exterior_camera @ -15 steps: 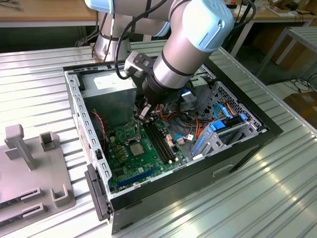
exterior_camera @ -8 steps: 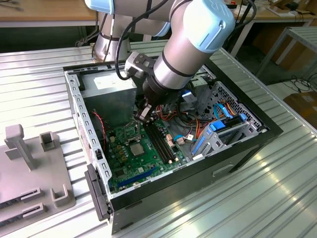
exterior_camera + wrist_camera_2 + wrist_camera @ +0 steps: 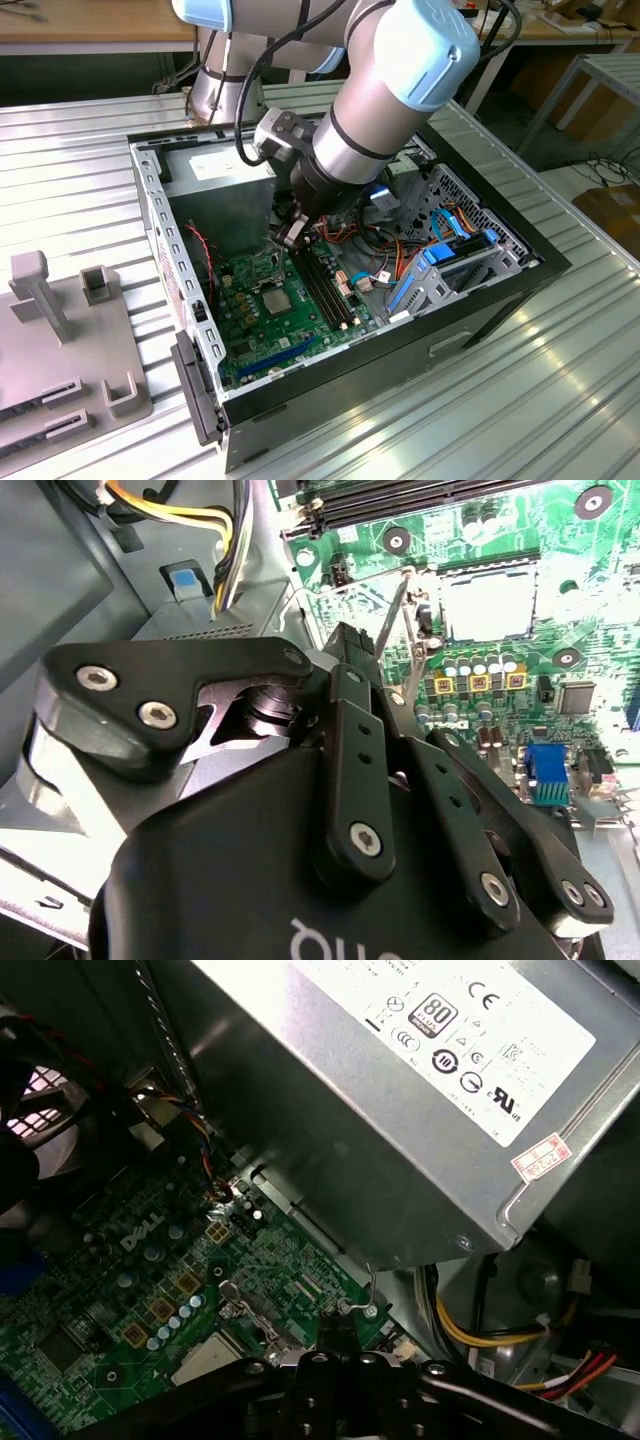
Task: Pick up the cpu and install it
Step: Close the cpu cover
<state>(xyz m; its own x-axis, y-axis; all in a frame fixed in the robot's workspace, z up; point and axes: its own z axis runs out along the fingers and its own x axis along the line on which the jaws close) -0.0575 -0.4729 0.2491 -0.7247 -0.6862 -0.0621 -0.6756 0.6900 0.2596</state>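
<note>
The cpu is a pale silvery square lying flat in the black-framed socket on the green board, inside the open computer case. Both wrist views show the same pale plate, the cpu and the cpu. My gripper hangs low over the board just behind the socket, on the power-supply side. Its black fingers meet at the gripper, with nothing seen between them. A thin raised wire lever stands beside the tips, between them and the socket. The tips of the gripper sit close to that lever.
The grey power supply stands right behind my gripper. Memory slots run along the socket's side. Loose coloured cables and a blue drive cage fill the case on the exterior view's right. A grey fixture lies outside the case.
</note>
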